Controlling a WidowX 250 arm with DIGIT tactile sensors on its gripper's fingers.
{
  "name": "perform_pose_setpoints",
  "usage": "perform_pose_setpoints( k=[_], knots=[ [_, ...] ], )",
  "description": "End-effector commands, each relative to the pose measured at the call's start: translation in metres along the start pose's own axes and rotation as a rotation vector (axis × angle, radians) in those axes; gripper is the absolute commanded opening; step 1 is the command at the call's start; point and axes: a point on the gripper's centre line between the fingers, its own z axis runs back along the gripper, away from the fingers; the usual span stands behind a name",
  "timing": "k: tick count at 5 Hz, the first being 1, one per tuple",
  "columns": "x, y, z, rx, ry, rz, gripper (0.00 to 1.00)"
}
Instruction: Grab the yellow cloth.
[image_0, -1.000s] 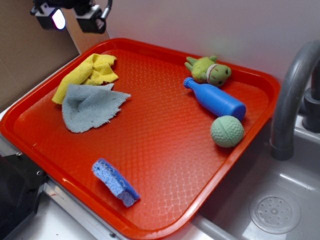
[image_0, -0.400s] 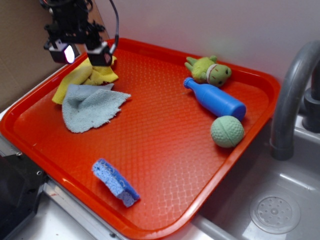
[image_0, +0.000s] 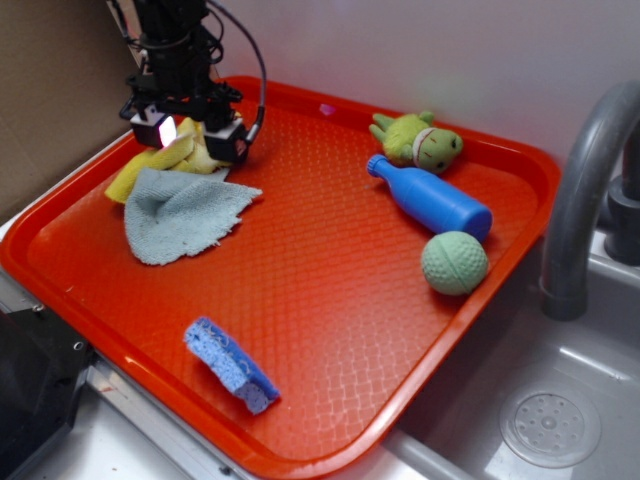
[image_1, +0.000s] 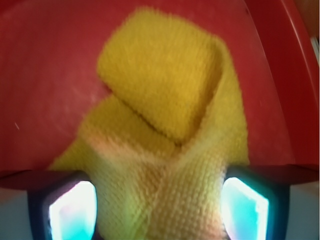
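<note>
The yellow cloth (image_0: 136, 174) lies bunched at the far left of the red tray (image_0: 330, 270), with one edge tucked under a pale grey-blue rag (image_0: 180, 215). My gripper (image_0: 196, 141) stands low over the cloth, open, one finger on each side of the folded fabric. In the wrist view the yellow cloth (image_1: 165, 100) fills the gap between the two lit fingertips (image_1: 72, 210), and the gripper (image_1: 160, 207) straddles its near fold. I cannot tell whether the pads touch the fabric.
A blue sponge (image_0: 230, 365) sits near the tray's front rim. At the back right are a green plush toy (image_0: 418, 140), a blue bottle (image_0: 430, 197) and a green ball (image_0: 454, 262). A grey faucet (image_0: 580, 200) and sink (image_0: 560, 410) lie to the right. A cardboard wall (image_0: 50, 90) stands at the left.
The gripper has come down from above the tray's back left corner onto the yellow cloth. Its fingers now sit on either side of the fabric. Nothing else on the tray has moved.
</note>
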Motion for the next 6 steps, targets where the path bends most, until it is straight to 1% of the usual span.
perform_pose_setpoints(
  k=[1,2,3,4,5,6],
  knots=[
    [0.008,-0.004,-0.001,0.059,-0.017,-0.024,0.00],
    [0.007,-0.004,0.016,0.038,-0.057,-0.048,0.00],
    [0.005,-0.001,0.065,-0.031,-0.212,-0.049,0.00],
    [-0.012,-0.001,0.116,-0.093,-0.318,-0.001,0.00],
    [-0.036,-0.011,0.167,-0.102,-0.347,-0.024,0.00],
    [-0.063,-0.042,0.221,-0.061,-0.383,-0.085,0.00]
  ],
)
